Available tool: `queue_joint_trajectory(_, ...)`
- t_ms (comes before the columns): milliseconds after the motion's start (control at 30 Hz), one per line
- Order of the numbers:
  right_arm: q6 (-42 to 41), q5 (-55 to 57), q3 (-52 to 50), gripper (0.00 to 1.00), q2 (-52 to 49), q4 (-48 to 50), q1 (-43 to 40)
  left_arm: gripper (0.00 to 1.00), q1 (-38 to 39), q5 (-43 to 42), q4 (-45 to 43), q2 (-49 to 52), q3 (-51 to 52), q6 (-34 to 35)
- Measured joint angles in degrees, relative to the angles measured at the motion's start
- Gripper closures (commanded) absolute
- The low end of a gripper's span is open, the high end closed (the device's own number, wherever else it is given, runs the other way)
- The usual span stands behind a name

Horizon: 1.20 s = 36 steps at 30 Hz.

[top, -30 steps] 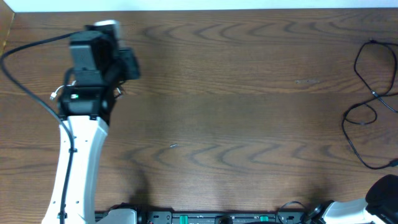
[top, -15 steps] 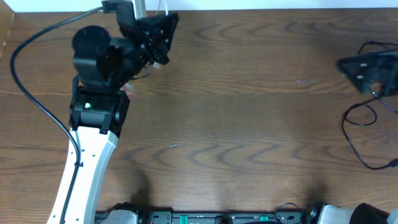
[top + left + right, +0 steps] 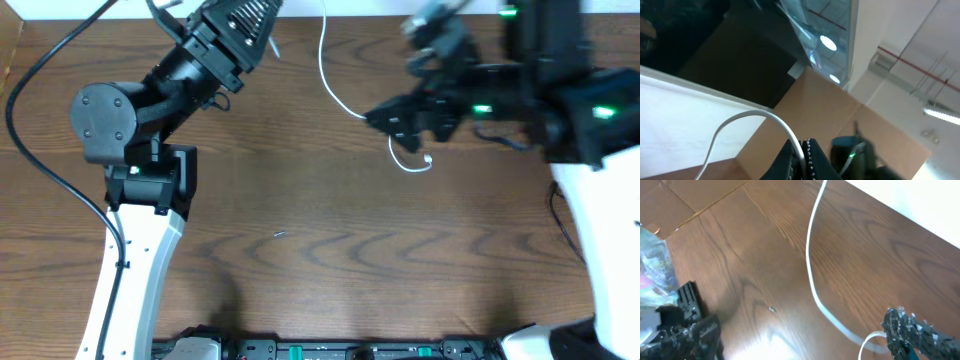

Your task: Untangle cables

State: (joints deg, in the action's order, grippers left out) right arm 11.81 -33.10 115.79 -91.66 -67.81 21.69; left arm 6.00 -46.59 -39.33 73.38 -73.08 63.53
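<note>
White cable (image 3: 335,85): hangs from clenched left end effector (image 3: 801,150) to table (image 3: 330,250), loose end curled by right end effector (image 3: 795,315) | right: released, jaws wide, cable between them | technique: centre cable, close gently, draw apart slowly

Left arm (image 3: 128,262) rises from the near edge of the counter (image 3: 330,250), folds at the elbow and reaches to the far edge, wrist tilted upward. The left end effector (image 3: 802,154) has its jaws pressed together on the white cable (image 3: 747,116). Right arm (image 3: 590,200), blurred, stands at the right side and reaches leftward above the counter, with the right end effector (image 3: 398,120) jaws spread wide.
</note>
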Motion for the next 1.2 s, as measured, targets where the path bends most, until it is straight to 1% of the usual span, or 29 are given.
queue_joint_trajectory(133, -1.3, 2.6, 0.0, 0.21, -6.4, 5.2, 5.0, 0.93, -0.3, 0.0, -0.2, 0.0, 0.0, 4.6)
queue_joint_trajectory(267, -2.0, 3.6, 0.0, 0.35, -13.2, 11.1, 8.5, 0.93, -0.3, 0.0, -0.8, 0.0, 0.0, 7.6)
queue_joint_trajectory(367, -2.9, 4.0, 0.0, 0.4, -18.8, 17.7, 11.0, 0.93, -0.3, 0.0, -1.6, 0.0, 0.0, 9.2)
queue_joint_trajectory(433, -4.4, 4.2, 0.0, 0.4, -22.4, 22.8, 12.3, 0.93, -0.3, 0.0, -1.7, 0.0, 0.0, 9.9)
queue_joint_trajectory(533, -7.1, 4.0, -0.2, 0.4, -25.4, 27.2, 13.3, 0.93, -0.3, 0.0, -1.7, 0.0, 0.0, 10.3)
queue_joint_trajectory(700, -8.9, 2.6, -0.1, 0.38, -25.6, 27.6, 12.6, 0.92, -0.5, 0.0, -1.7, 0.0, 0.0, 10.4)
queue_joint_trajectory(767, -9.1, 1.3, -0.1, 0.33, -25.1, 25.6, 11.6, 0.92, -1.1, 0.0, -1.8, 0.0, 0.0, 10.4)
queue_joint_trajectory(833, -8.2, -2.1, -0.1, 0.28, -24.9, 24.2, 10.0, 0.93, -2.3, 0.0, -1.8, 0.0, 0.0, 10.6)
queue_joint_trajectory(933, -5.4, -9.7, -0.1, 0.27, -24.7, 23.8, 6.8, 0.92, -3.5, 0.2, -1.8, 0.0, 0.0, 11.5)
queue_joint_trajectory(967, -4.0, -13.8, -0.1, 0.26, -24.6, 23.9, 5.4, 0.93, -3.8, 0.4, -1.8, 0.0, 0.0, 11.7)
queue_joint_trajectory(1067, -0.7, -21.5, -0.1, 0.26, -24.6, 24.2, 3.2, 0.92, -4.0, 0.6, -1.8, 0.0, 0.0, 11.9)
queue_joint_trajectory(1200, 1.6, -26.6, -0.1, 0.28, -24.7, 27.9, 4.6, 0.92, -4.0, 0.6, -1.8, 0.0, 0.0, 13.0)
